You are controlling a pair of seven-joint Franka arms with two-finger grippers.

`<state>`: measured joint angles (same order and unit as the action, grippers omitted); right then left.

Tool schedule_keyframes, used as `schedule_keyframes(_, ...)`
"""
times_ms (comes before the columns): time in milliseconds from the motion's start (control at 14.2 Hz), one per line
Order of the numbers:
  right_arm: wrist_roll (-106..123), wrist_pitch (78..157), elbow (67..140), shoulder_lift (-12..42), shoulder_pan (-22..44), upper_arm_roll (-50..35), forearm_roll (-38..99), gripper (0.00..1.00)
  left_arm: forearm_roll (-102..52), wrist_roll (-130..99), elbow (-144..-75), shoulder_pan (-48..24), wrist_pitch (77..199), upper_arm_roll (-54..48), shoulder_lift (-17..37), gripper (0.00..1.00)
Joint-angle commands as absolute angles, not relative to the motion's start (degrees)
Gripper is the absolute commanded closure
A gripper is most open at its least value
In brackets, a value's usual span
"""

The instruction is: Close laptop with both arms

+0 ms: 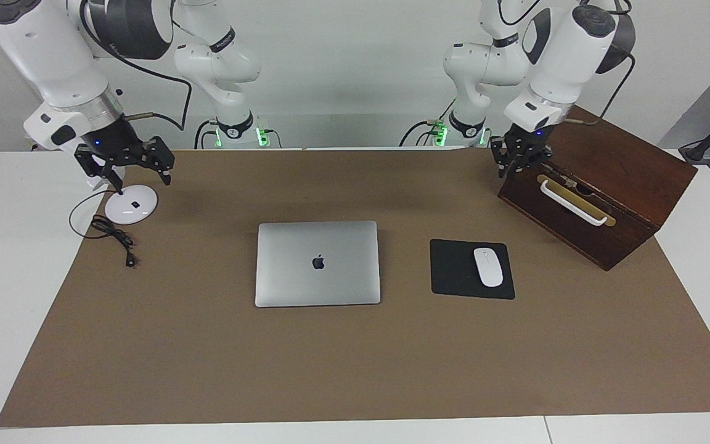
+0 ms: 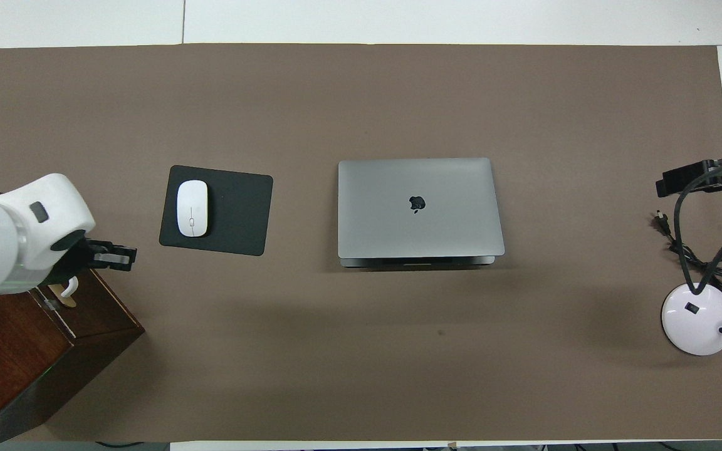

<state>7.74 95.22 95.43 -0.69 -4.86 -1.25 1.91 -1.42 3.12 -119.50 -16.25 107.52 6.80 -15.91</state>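
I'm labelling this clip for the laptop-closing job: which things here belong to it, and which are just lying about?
Belongs to the job:
laptop, lid down, mid-mat
left gripper, over the wooden box
right gripper, over the lamp base

Just lying about:
mouse pad
white mouse on it
wooden box
lamp base
black cable

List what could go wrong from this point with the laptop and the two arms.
1. The laptop lid already lies flat, logo up. Pressing it further would likely only load the lid.
2. The left tool hangs over the wooden box by its white handle; a low swing could catch it.
3. The right tool is open over the lamp base and its cable; it might snag them.
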Motion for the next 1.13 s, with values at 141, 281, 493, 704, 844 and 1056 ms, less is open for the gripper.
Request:
schedule_keyframes(141, 6.9, 96.6, 97.3, -2.1, -5.2, -1.5, 1.7, 0.00, -0.2, 4.6, -116.2, -8.5, 103.8, 6.2, -15.3, 0.00)
schedule_keyframes(281, 7.0, 96.7, 97.3, -2.1, -5.2, -1.5, 1.7, 0.00, -0.4, 3.7, -116.0, -6.3, 104.7, 6.2, -15.1, 0.00)
schedule_keyframes(493, 7.0, 96.6, 97.3, -2.1, -5.2, -1.5, 1.7, 0.00, -0.4, 3.4, -112.5, -4.1, 104.4, 6.2, -13.2, 0.00)
schedule_keyframes(704, 7.0, 96.7, 97.3, -2.1, -5.2, -1.5, 1.7, 0.00, -0.6, 3.3, -106.3, -3.8, 102.2, 6.3, -10.2, 0.00)
schedule_keyframes(844, 7.0, 96.7, 97.3, -2.1, -5.2, -1.5, 1.7, 0.00, -1.0, 3.3, -99.3, -3.1, 98.0, 6.2, -6.5, 0.00)
schedule_keyframes(1056, 7.0, 96.7, 97.5, -2.1, -5.2, -1.5, 1.7, 0.00, -1.5, 3.3, -89.9, -3.2, 92.6, 6.2, -0.5, 0.00)
